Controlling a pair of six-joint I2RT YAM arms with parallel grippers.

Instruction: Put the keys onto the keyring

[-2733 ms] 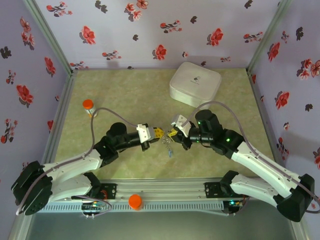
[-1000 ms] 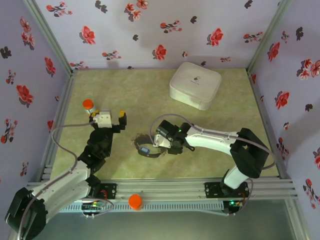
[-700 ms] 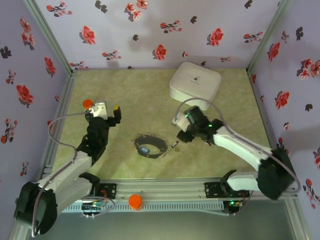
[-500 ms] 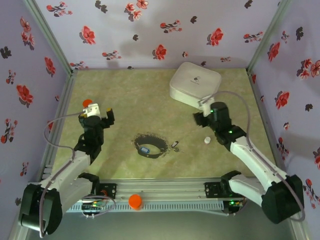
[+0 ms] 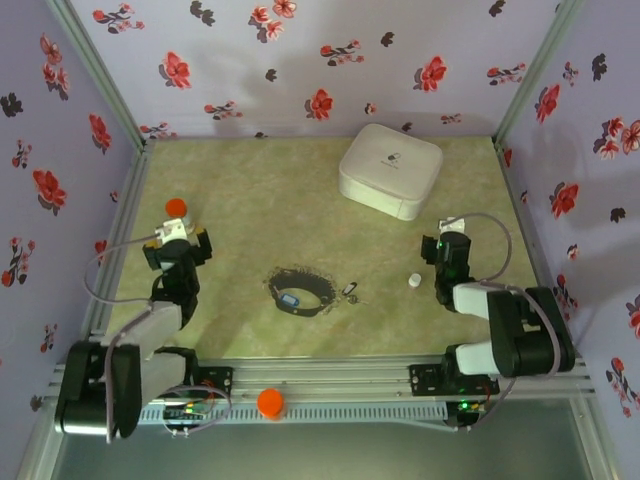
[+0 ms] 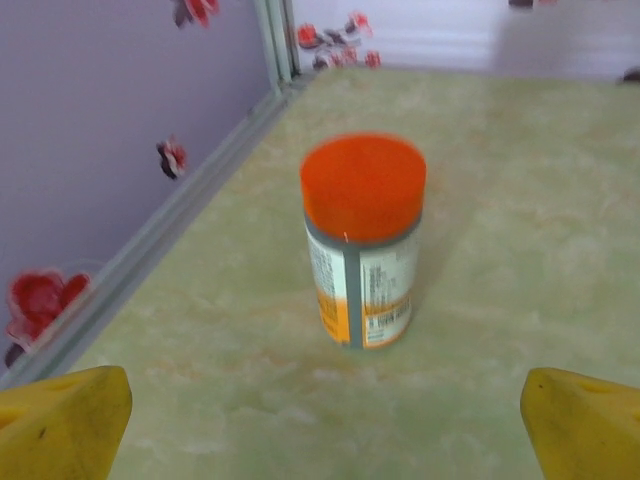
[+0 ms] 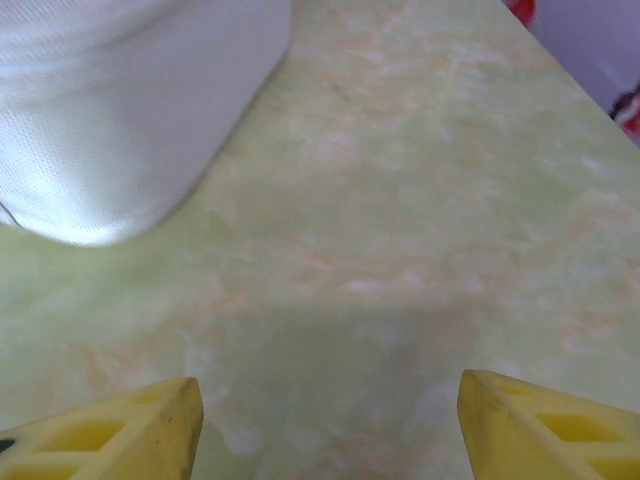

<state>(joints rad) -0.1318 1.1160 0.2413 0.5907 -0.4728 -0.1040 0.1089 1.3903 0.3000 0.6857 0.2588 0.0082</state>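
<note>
Roughly left-right, long axis of keyring [image 5: 312,306]

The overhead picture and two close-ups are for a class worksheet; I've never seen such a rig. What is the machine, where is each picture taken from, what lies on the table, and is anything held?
These are two robot arms bolted at the table's near edge, each ending in a two-finger gripper. The overhead picture comes from a fixed camera above and behind them. Each close-up comes from a wrist camera; the yellow corners are that gripper's own fingertips. The left gripper faces an orange-capped bottle; the right gripper faces a white rounded square box. Mid-table lies a large thin dark keyring, a tiny blue-headed key at its near rim, a tiny black-and-silver key just right of it, and further right a small white cylinder. Both grippers are open, holding nothing.
</note>
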